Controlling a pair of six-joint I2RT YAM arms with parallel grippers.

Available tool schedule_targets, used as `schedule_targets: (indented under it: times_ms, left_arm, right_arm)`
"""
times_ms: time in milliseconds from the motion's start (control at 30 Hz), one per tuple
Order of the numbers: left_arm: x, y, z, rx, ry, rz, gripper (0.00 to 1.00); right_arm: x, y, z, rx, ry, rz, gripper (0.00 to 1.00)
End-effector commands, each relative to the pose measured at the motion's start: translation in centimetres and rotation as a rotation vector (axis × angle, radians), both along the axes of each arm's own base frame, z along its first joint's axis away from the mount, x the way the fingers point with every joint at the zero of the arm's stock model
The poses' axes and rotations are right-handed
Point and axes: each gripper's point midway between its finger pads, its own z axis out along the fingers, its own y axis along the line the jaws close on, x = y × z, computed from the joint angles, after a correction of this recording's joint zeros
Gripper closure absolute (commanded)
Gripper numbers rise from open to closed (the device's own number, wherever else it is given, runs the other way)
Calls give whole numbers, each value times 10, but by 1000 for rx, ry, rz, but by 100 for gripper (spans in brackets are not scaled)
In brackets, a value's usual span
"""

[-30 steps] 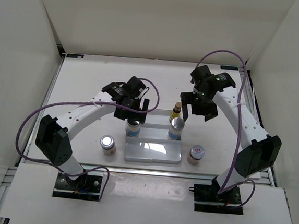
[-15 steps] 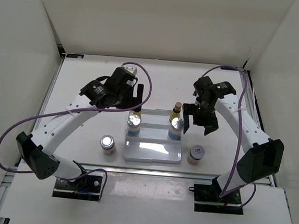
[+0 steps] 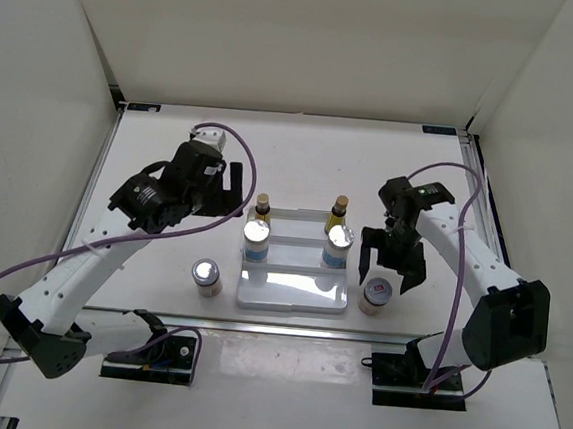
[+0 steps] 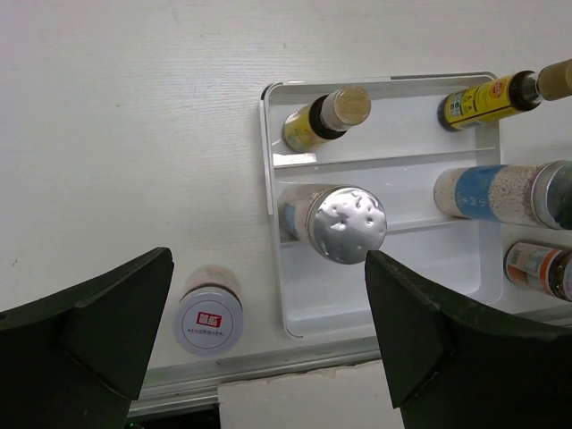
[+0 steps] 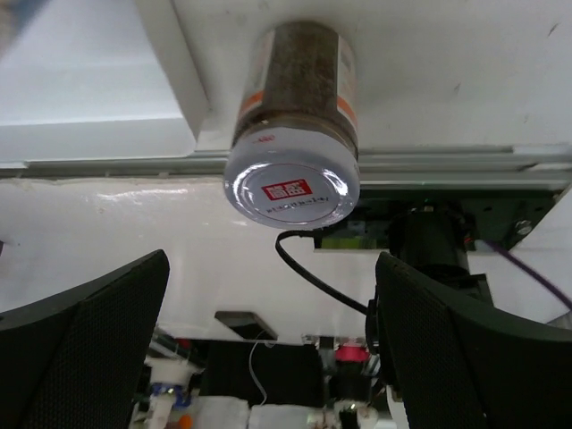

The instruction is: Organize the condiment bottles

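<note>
The short pale left jar [image 3: 206, 276] stands on the table [image 3: 150, 162] just left of the white stepped tray [image 3: 292, 295], apart from it. The left gripper [image 3: 231, 183] hangs over the table beyond that jar, at the tray's far-left corner. Its jaws are spread wide and hold nothing.

On the tray, the two slim amber bottles [image 3: 262, 210] [image 3: 339, 211] stand upright on the far step. The two blue-labelled, silver-capped bottles [image 3: 256, 240] [image 3: 338, 244] stand on the middle step in front of them. The near step carries nothing.

To the right of the tray's near corner stands the right jar [image 3: 376, 295], its silver lid carrying a red mark. The right gripper [image 3: 390, 269] hovers just above and slightly beyond it, jaws released and well apart. From the right wrist, the jar sits between the two fingers but clear of both.

Four of the six bottles look placed, so the job seems to be about two-thirds done. The step in hand appears to be picking up the right jar.

The next move calls for lowering the right gripper until its fingers straddle the jar's body below the lid, then closing squarely. The jar must then be lifted over the tray's rim and set on the right side of the near step. The blue-labelled bottle right behind that spot could be knocked. The left jar would then go on the left side of the same step.
</note>
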Motion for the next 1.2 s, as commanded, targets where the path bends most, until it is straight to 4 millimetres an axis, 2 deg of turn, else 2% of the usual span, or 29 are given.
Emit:
schedule_targets:
  times_ms: [0,267,467,500,600,633,733,833,967,1133,1167]
  left_arm:
    - [-6,14,3,-1,-24,40,1]
    - [-20,27,4,11,-31,54,1]
    - [-20,37,7,21,-53,86,1]
    - [-22,38,6,20,-54,86,1]
    - [-28,42,4,0,-50,103,1]
    - [-31,43,5,-13,-48,115,1]
    - [-41,48,1,-53,-44,146,1]
    - [-50,53,-1,-88,-52,167,1]
    - [-51,56,1,-56,-67,135,1]
    - [-47,58,-10,-2,-47,134,1]
    - [-47,58,-18,7,-36,134,1]
  right_arm:
    - [-28,-7,-2,-12,117,-87,0]
    - [-28,-11,-33,32,189,-129,0]
    - [-23,-6,-55,65,263,-128,0]
    - [-24,-6,-55,67,261,-118,3]
    - [-16,-6,-58,73,252,-118,18]
    - [-16,-6,-58,73,252,-118,33]
    - [-13,-8,-49,61,219,-132,57]
    - [-8,-5,-35,78,157,-167,61]
    - [-1,0,-11,114,53,-231,74]
    - [1,11,24,174,-177,-221,83]
    - [1,17,25,197,-211,-199,84]
